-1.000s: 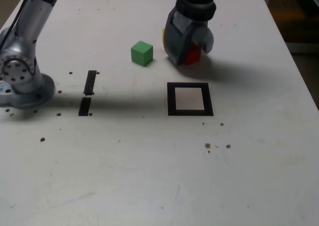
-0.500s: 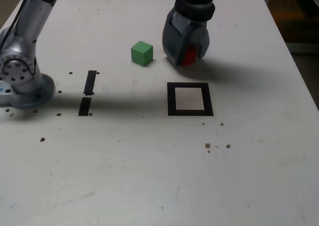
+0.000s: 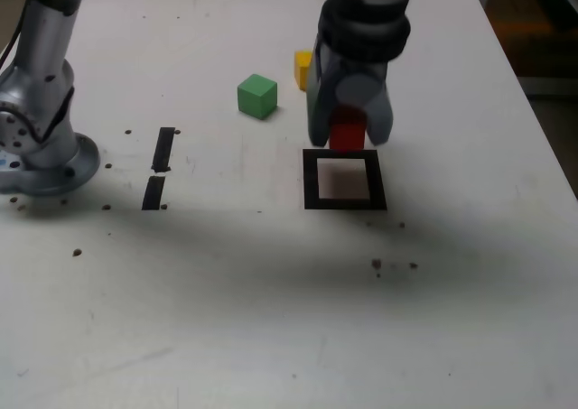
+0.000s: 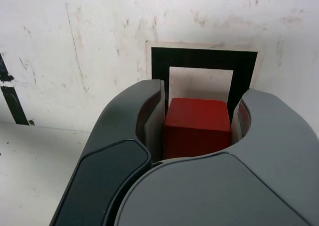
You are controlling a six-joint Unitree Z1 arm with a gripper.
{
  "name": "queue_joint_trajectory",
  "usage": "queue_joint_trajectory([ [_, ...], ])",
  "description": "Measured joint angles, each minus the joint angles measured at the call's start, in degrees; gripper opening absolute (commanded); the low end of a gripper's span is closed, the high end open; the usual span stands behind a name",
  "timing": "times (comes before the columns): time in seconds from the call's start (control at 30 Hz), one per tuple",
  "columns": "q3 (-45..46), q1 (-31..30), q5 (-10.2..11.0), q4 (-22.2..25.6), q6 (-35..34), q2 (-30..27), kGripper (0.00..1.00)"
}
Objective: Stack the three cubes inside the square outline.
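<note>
My gripper [image 3: 348, 136] is shut on the red cube [image 3: 347, 134], holding it in the air just above the far edge of the square outline [image 3: 310, 180]. In the wrist view the red cube [image 4: 197, 126] is clamped between the two grey jaws, with the square outline [image 4: 243, 76] right beyond it. The green cube [image 3: 257, 96] rests on the table towards the exterior view's left of the gripper. Behind it, the yellow cube [image 3: 302, 69] sits partly hidden by the gripper.
The arm's silver base [image 3: 36, 147] stands at the exterior view's left edge. Two short black tape strips [image 3: 160, 165] lie between the base and the square. Small dark specks [image 3: 377, 264] dot the white table.
The gripper closed on the red cube, lifted it off the table and carried it towards the camera to the square's far edge. The yellow cube has come into view behind it.
</note>
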Motion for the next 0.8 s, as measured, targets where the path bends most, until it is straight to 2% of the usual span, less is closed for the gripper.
queue_joint_trajectory([
  [0.3,4.99,-0.31,-0.51,-5.48,-0.43,2.02,0.10],
  [0.63,5.84,-0.27,-2.14,-8.12,-0.55,3.10,0.10],
  [0.8,6.01,-0.27,-2.59,-9.55,-0.55,4.07,0.17],
])
